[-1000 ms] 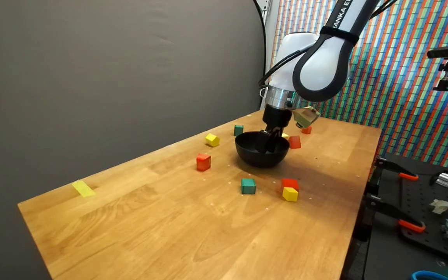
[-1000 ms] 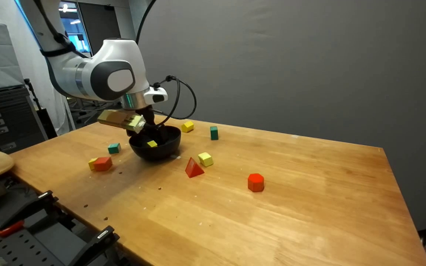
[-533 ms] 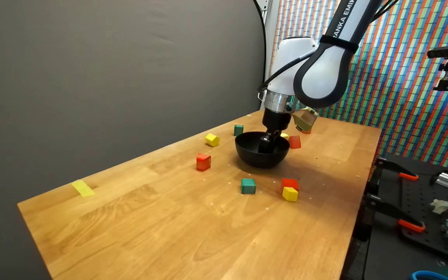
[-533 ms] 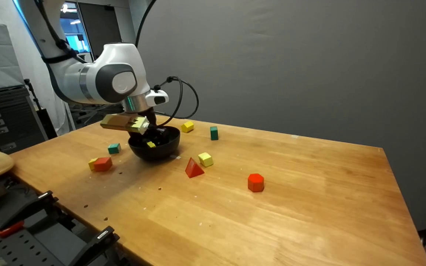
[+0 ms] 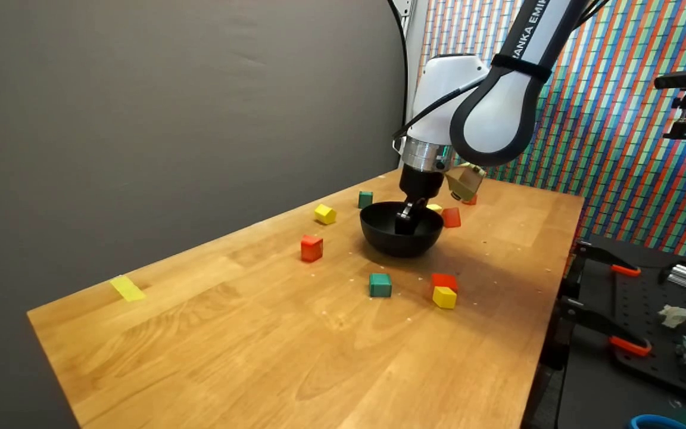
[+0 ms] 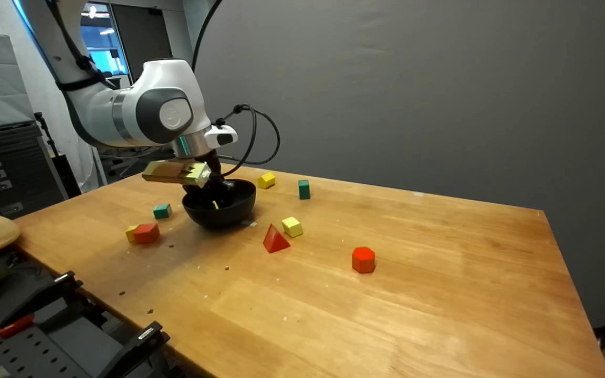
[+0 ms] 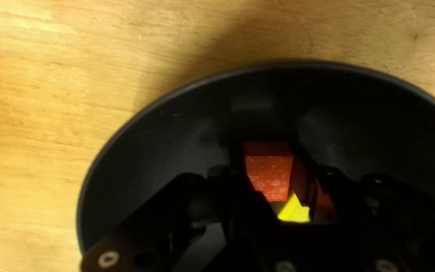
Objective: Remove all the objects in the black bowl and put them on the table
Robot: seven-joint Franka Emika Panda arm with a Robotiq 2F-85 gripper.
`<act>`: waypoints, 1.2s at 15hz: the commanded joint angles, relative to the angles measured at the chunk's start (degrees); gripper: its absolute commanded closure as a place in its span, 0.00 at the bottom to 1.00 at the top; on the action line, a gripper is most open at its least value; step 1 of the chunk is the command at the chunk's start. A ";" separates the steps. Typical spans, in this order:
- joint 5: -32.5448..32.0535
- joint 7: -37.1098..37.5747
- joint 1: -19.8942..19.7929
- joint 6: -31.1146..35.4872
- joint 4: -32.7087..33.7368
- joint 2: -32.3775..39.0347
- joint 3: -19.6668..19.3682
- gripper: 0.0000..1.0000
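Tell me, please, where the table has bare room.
Bare patches lie between the yellow tape and the nearest red block, and between the red hexagonal block and gray backdrop; it is crowded around and inside the black bowl.

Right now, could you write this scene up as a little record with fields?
Bowl: black, on the wooden table
In the bowl: at least one red block and one yellow block
Robot hand: down in the bowl, at the red block; whether gripped, unclear
Loose blocks: red, yellow and green, around the bowl
Yellow strip: flat on the table, near its edge
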 commanded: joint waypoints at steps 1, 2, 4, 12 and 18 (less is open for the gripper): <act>-2.07 1.43 1.11 -0.68 -1.10 -2.82 -2.42 0.86; -2.62 1.72 1.61 -0.51 -1.91 -4.14 -3.57 0.86; -2.96 1.57 0.84 -0.65 -3.20 -6.40 -3.84 0.86; 7.73 -3.87 -10.34 -9.13 -19.75 -26.01 6.91 0.86; 8.17 -1.04 -12.37 -8.49 -20.13 -21.53 4.34 0.74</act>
